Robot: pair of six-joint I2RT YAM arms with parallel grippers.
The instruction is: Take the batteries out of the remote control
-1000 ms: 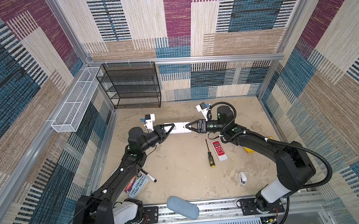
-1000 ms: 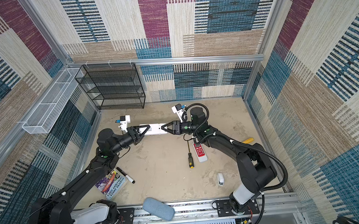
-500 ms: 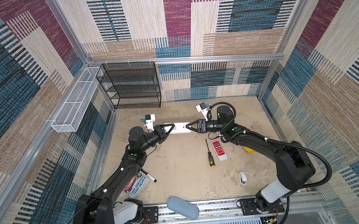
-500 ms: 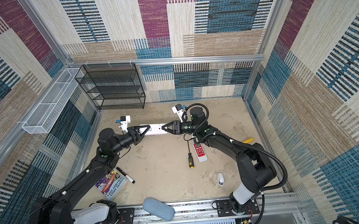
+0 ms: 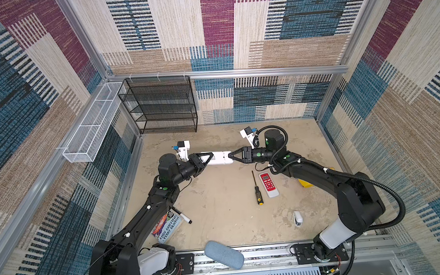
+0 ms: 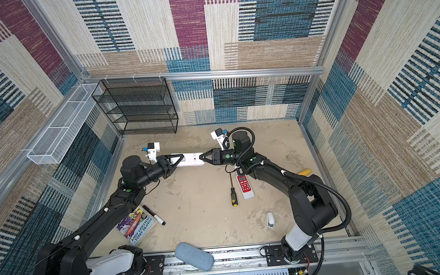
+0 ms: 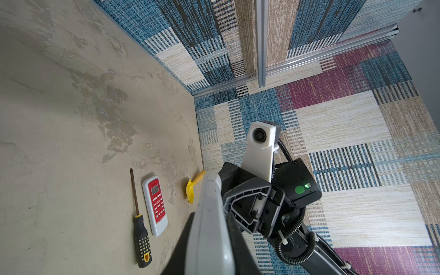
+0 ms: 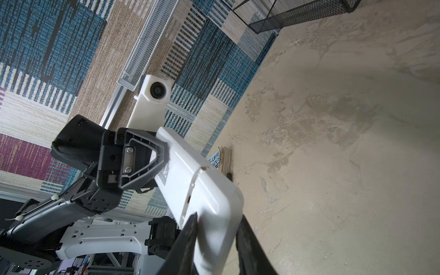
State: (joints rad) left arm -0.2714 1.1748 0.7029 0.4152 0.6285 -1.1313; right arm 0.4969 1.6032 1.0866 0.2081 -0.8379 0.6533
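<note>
The left claw (image 5: 209,157) is clamped on one end of the white remote control (image 5: 221,158). The right claw (image 5: 230,156) is closing on the opposite, rounded end, its dark fingers (image 8: 187,240) still part open around both sides. The remote hangs level above the worktop (image 5: 217,208); it is smooth glossy plastic with a seam across its back. The batteries are hidden, and I cannot tell whether they are inside. Below lie a red-faced remote (image 5: 268,184) and a black-and-yellow screwdriver (image 5: 257,193), side by side. A yellow object (image 5: 304,184) is half covered by the right arm. The mottled beige worktop is open in the middle. A book (image 5: 166,225) and a marker (image 5: 182,215) sit by the left arm, and a black mesh rack (image 5: 160,105) stands at the back wall.
</note>
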